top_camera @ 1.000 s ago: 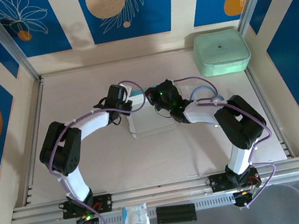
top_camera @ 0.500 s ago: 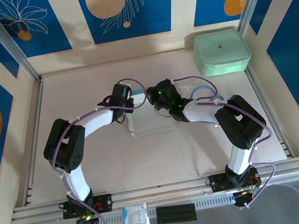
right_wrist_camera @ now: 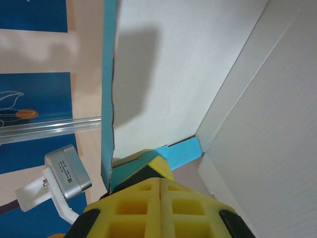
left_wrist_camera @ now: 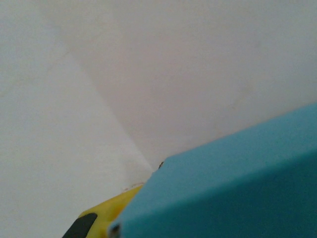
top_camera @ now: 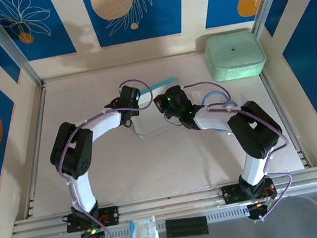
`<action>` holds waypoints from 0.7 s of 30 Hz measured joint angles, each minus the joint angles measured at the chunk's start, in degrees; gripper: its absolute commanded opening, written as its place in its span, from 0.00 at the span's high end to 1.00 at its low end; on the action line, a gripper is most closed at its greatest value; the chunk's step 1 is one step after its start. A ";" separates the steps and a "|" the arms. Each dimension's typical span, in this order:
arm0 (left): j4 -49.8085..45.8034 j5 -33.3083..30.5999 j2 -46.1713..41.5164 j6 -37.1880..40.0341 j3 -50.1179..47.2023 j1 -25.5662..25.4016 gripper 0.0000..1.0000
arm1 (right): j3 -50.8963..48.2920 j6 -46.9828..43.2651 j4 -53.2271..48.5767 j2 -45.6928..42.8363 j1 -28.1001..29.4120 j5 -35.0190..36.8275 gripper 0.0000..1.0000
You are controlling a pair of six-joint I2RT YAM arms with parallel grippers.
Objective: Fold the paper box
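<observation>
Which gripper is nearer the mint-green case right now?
Right. The right gripper is at the paper box, left of the mint-green case; the left gripper sits farther left.

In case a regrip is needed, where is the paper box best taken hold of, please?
I would take the paper box by its raised far flap, pinching the free top edge from above: thin card suits a two-finger pinch, and that edge stands clear of the table.
</observation>
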 measured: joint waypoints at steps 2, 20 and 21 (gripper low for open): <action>-0.50 -0.63 0.11 -0.35 0.31 0.09 1.00 | 0.00 -0.02 -0.35 0.00 -0.02 0.00 0.99; -1.75 14.86 -0.52 9.62 1.16 3.63 1.00 | -7.39 -17.53 -1.16 -14.27 -8.57 -14.80 0.16; -2.67 16.68 -0.66 11.08 1.40 3.93 1.00 | -7.69 -20.41 -2.36 -16.22 -10.21 -16.20 0.12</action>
